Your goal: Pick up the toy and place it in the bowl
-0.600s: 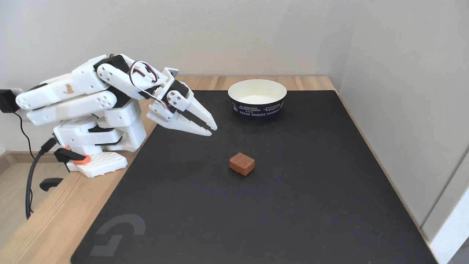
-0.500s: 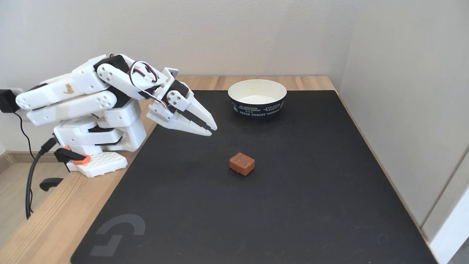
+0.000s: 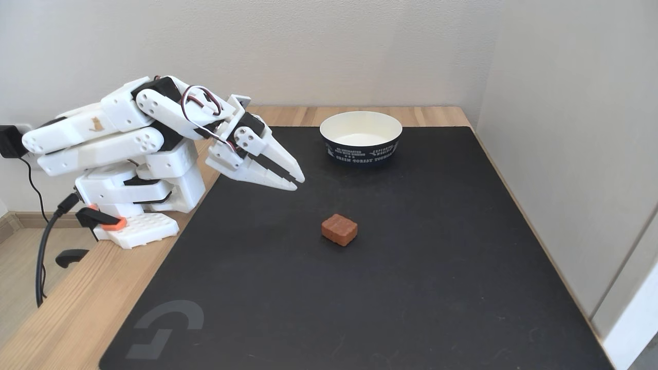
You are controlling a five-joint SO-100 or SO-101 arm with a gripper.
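The wooden tabletop (image 3: pixel 77 308) holds a big black mat (image 3: pixel 411 257) in the fixed view. The white arm (image 3: pixel 118 133) sits folded at the mat's nine o'clock side. The bowl (image 3: pixel 361 136) stands at the mat's twelve o'clock edge, and it looks empty inside. The jaws of the gripper (image 3: pixel 297 183) are pressed together and hold nothing. They hang above the mat and point down toward four o'clock. The toy (image 3: pixel 339 229) lies on the mat near the middle, apart from the tips, at about five o'clock from them. Its long side runs from ten o'clock to four o'clock. The arm will likely have to open up, then reach out and down that way.
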